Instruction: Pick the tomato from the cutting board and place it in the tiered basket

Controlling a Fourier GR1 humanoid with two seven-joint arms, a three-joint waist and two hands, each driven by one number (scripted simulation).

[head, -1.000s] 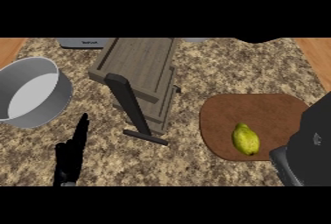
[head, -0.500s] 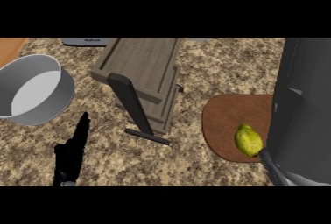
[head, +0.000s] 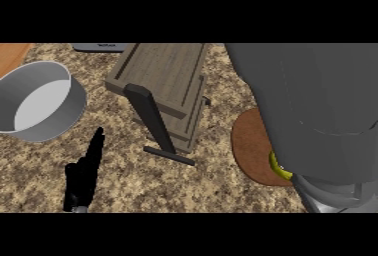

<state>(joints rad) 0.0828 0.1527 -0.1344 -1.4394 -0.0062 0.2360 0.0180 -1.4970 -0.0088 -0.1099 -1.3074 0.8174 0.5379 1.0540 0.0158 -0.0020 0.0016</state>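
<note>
Left hand point(head: 83, 175): black, at the lower left of the head view, fingers straight and held together, pointing up the counter, holding nothing, resting on or just above the speckled granite counter point(head: 133, 185). Right forearm point(head: 317, 115): a broad grey mass filling the right side of the view from the top edge to the bottom, its pale wrist section at the lower right; the right hand itself is hidden, so whether its fingers are apart or together cannot be told. Pear point(head: 278, 167): only a thin curved sliver shows, yellow-green with a glossy edge, lying on the cutting board and pressed up against the edge of the forearm that covers the rest of it. Cutting board point(head: 251, 150): brown, rounded, right of centre, its right part under the forearm. Tiered basket point(head: 166, 85): weathered grey-brown wood, upper centre, an oblong slatted tray with raised walls, a dark upright post and flat foot at its near side; well apart from the pear. Pot point(head: 40, 102): round, grey metal, pale inside, at the left edge, above the left hand. Small grey object point(head: 100, 47): at the top edge, left of the basket, kind not discernible.
</note>
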